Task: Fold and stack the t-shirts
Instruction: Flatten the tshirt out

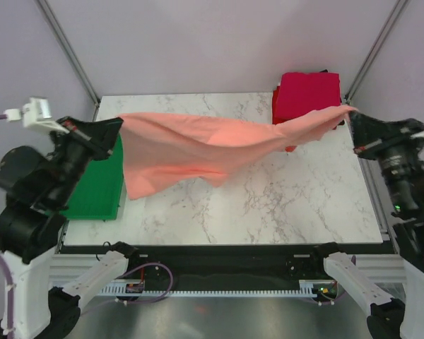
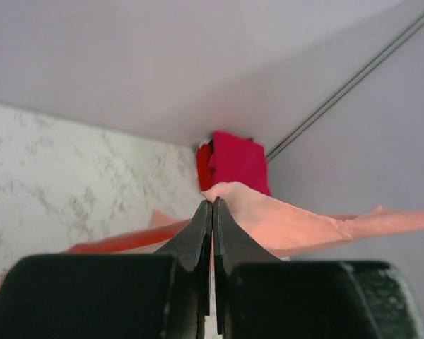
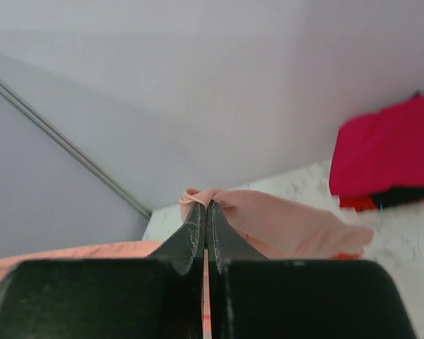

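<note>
Over the left edge of the marble-patterned table [image 1: 268,205], above the ribbed green tray [image 1: 99,183] that lies flat there, the left gripper [image 1: 116,126] pinches one end of the salmon-pink t-shirt [image 1: 198,145]. In the left wrist view, the two black fingers of this gripper [image 2: 212,205] are pressed together with a thin edge of the pink cloth [image 2: 283,222] caught between them.

The shirt hangs clear of the table, stretched as a long soft band from the left edge to the far right side. A loose, wrinkled flap sags from its left half down towards the tabletop.

At the table's far right corner sits the folded stack [image 1: 307,95], a neat crimson square on top with red and black layers showing beneath it in the right wrist view [image 3: 389,152].

Over the table's right edge, just in front of that stack, the right gripper [image 1: 352,113] holds the shirt's other end. Its fingers [image 3: 205,206] are closed tight on a bunched fold of the pink fabric [image 3: 283,226].
</note>
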`<action>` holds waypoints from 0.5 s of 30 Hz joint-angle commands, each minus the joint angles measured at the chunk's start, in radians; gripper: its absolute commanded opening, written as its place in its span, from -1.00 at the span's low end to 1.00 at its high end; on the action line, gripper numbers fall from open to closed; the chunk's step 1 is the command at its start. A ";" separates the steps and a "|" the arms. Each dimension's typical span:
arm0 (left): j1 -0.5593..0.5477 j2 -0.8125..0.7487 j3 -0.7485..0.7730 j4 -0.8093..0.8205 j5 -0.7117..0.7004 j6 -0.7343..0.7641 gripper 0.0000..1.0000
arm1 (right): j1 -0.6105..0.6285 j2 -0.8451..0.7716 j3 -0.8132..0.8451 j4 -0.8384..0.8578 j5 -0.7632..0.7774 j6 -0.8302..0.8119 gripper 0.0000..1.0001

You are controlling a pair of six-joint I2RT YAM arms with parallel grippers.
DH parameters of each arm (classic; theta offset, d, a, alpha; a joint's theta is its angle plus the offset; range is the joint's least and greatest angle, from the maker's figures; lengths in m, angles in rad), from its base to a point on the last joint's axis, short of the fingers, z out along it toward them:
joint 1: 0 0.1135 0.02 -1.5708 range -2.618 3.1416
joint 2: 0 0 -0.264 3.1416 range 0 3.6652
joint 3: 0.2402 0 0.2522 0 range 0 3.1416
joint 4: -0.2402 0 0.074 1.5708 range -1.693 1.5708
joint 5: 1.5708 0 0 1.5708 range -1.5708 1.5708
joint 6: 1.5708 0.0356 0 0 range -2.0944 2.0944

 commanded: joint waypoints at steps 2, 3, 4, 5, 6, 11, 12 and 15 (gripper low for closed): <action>-0.002 -0.055 0.174 0.005 0.037 0.130 -0.96 | -0.004 -0.073 0.228 0.088 0.102 -0.183 -1.00; 0.000 -0.065 0.194 0.016 0.045 0.137 -0.96 | -0.004 -0.080 0.256 0.100 0.108 -0.203 -1.00; -0.002 -0.084 0.230 0.026 0.046 0.148 -0.96 | -0.004 -0.085 0.285 0.110 0.123 -0.217 -1.00; 0.000 -0.092 0.250 0.028 0.046 0.151 -0.96 | -0.002 -0.091 0.342 0.122 0.126 -0.231 -1.00; 0.000 -0.103 0.264 0.034 0.046 0.153 -0.96 | -0.004 -0.093 0.368 0.127 0.125 -0.260 -1.00; -0.002 -0.154 0.284 0.062 0.026 0.157 -0.96 | -0.004 -0.085 0.465 0.180 0.071 -0.355 -1.00; -0.002 -0.157 0.275 0.068 0.029 0.171 -0.96 | -0.002 -0.082 0.462 0.194 0.056 -0.378 -1.00; 0.000 -0.155 0.217 0.106 0.022 0.182 -0.96 | 0.019 -0.054 0.430 0.267 0.004 -0.450 -1.00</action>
